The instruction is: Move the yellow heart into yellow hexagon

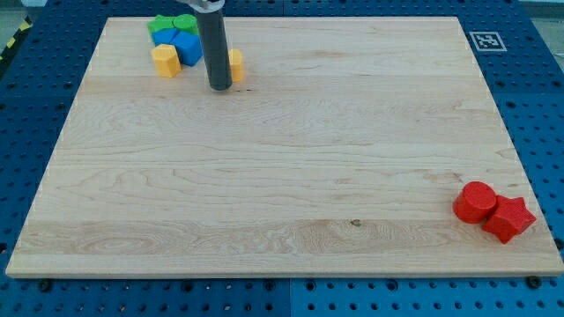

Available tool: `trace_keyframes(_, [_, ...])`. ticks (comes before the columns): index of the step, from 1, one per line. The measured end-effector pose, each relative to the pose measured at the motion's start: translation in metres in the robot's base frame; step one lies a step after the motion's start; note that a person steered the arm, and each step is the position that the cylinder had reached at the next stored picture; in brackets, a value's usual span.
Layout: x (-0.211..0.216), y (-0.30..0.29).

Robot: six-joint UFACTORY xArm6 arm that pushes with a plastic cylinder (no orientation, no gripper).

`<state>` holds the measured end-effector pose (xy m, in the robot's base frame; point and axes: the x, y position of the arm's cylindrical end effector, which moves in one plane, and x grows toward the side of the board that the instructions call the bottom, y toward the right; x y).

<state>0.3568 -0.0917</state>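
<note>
My tip (219,87) rests on the wooden board near the view's top left. A yellow block (236,64), mostly hidden behind the rod, sits just right of it; its shape cannot be made out. Another yellow block (166,61), which looks like a hexagon, sits to the left of the rod. Between them lies a blue block (186,46), partly hidden by the rod. The tip is just below and left of the hidden yellow block.
Two green blocks (171,25) sit above the blue ones at the board's top edge. A red cylinder (475,202) and a red star (508,218) lie together at the view's bottom right. A marker tag (486,40) is at the top right.
</note>
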Motion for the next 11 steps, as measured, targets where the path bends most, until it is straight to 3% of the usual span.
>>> trace_keyframes(1, [0.018, 0.046])
trace_keyframes(2, [-0.006, 0.090])
trace_keyframes(3, [-0.034, 0.078])
trace_keyframes(5, [-0.036, -0.007])
trace_keyframes(11, [-0.040, -0.046])
